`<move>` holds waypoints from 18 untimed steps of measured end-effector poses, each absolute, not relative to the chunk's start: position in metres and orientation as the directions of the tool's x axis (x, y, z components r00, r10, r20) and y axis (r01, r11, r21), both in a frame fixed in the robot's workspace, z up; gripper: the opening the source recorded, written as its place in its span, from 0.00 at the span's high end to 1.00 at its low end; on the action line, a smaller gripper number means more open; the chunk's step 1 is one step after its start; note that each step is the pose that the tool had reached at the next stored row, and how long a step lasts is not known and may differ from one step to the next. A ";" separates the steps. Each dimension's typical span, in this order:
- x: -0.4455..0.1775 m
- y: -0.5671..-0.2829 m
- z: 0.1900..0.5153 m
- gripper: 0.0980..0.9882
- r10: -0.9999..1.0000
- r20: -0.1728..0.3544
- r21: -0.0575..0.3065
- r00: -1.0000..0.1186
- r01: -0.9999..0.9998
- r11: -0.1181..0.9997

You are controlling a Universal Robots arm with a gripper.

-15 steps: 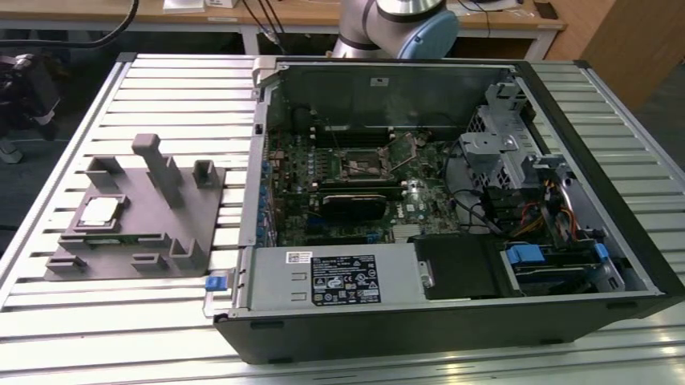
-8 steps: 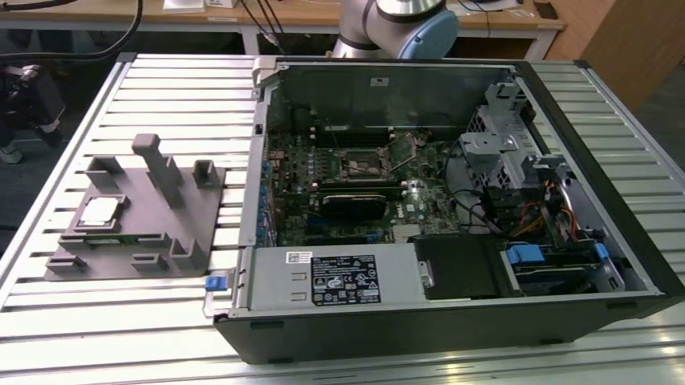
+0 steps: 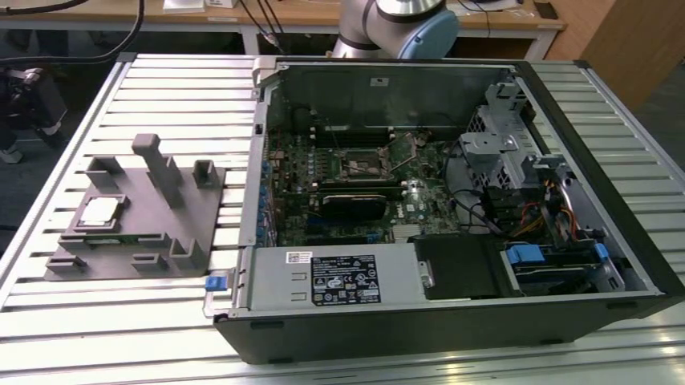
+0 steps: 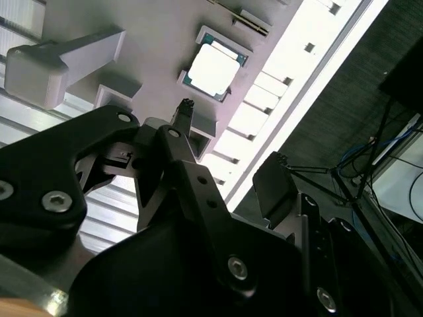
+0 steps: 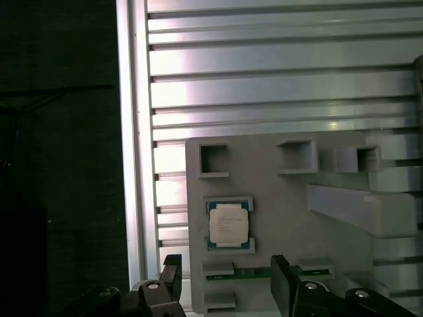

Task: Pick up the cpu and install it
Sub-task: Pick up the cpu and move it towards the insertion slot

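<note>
Your tool (image 5: 227, 285) hangs over the grey fixture (image 5: 284, 218), fingers (image 5: 281, 287) spread wide and nothing clamped between them. In both wrist views the cpu (image 5: 229, 224) lies flat in its square pocket on that fixture, silver top up, clear of the fingertips. Over in the exterior view, the fixture rests on the slatted bench (image 3: 139, 321), to the exterior view's left of the open computer case (image 3: 450, 337). The socket frame (image 3: 354, 167) sits mid-board inside the case.
</note>
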State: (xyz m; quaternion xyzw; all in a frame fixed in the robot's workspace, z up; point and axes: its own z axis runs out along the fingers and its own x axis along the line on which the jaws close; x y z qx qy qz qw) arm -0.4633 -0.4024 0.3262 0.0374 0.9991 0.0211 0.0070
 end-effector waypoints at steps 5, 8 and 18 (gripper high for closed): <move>-0.463 -0.402 0.324 0.38 0.075 -0.011 0.043 -0.997 0.075 0.996; -0.463 -0.402 0.323 0.38 0.075 -0.009 0.042 -0.997 0.075 0.996; -0.463 -0.403 0.318 0.38 0.073 0.003 0.042 -0.997 0.073 0.996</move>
